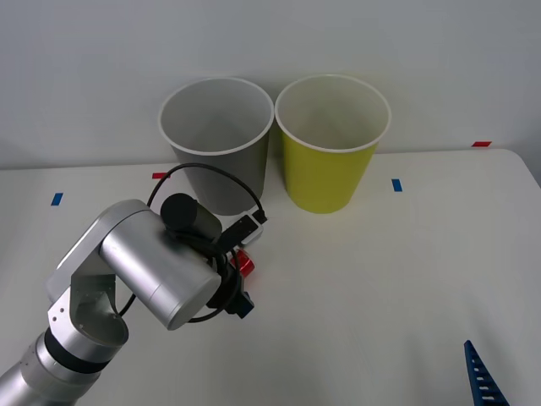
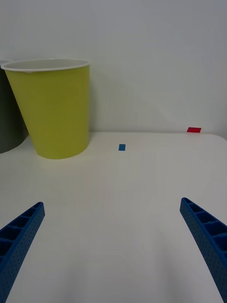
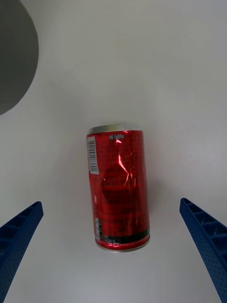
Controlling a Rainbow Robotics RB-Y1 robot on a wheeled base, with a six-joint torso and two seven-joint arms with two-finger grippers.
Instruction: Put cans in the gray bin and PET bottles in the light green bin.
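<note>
Can point(image 3: 119, 187): barcode, small print, nothing legible.

A white surface point(image 1: 406, 279) meets a plain pale wall point(image 1: 101, 68) behind it. Small tape markers lie flat on the surface: a blue one point(image 1: 57, 200) at far left, a red one point(image 1: 160, 176) nearby, another blue one point(image 1: 396, 184) toward the right, and a red one point(image 1: 481, 144) at the back right edge.

Front view overlooks table point(image 1: 406, 279); wrist views sit low, close.
</note>
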